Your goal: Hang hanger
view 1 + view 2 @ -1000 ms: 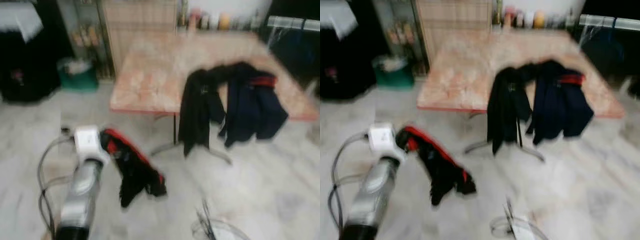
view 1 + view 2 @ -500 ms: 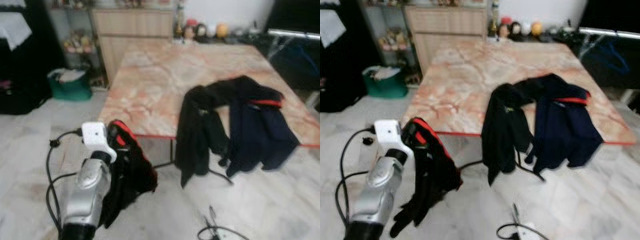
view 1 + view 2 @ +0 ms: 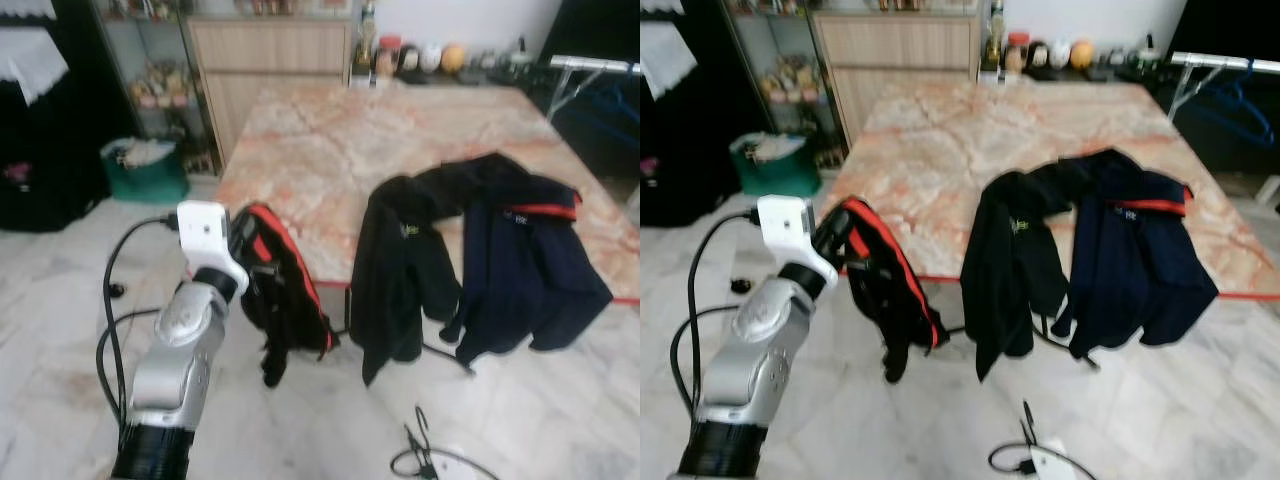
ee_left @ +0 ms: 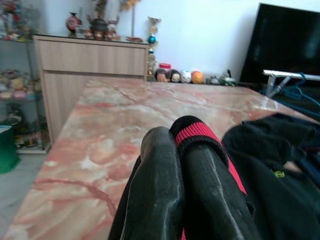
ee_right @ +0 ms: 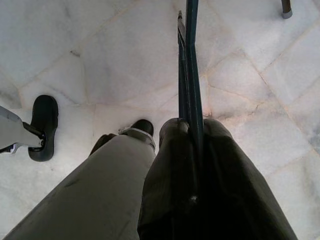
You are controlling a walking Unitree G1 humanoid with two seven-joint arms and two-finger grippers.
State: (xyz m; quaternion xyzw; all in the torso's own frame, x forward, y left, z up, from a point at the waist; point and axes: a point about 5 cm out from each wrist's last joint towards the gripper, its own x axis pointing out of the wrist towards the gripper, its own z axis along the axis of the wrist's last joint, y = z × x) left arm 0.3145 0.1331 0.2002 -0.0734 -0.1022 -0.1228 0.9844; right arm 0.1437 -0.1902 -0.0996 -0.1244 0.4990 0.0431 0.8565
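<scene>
Hanger (image 5: pixel 189 75) clamped in right gripper (image 5: pixel 192 150) over floor (image 5: pixel 90 60); jacket (image 3: pixel 280 300) pinched in left gripper (image 4: pixel 182 150) beside table (image 3: pixel 330 150).

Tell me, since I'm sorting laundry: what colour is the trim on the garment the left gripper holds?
Red trim on a black garment, clearest in the right eye view.

Glossy marble table (image 3: pixel 330 150), matt cloth jackets (image 3: pixel 480 260), polished stone floor (image 3: pixel 560 400), wooden cabinet (image 3: pixel 270 60).

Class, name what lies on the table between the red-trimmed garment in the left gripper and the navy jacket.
A black jacket, draped over the table edge, lies between the red-trimmed garment and the navy jacket; see the eye views.
</scene>
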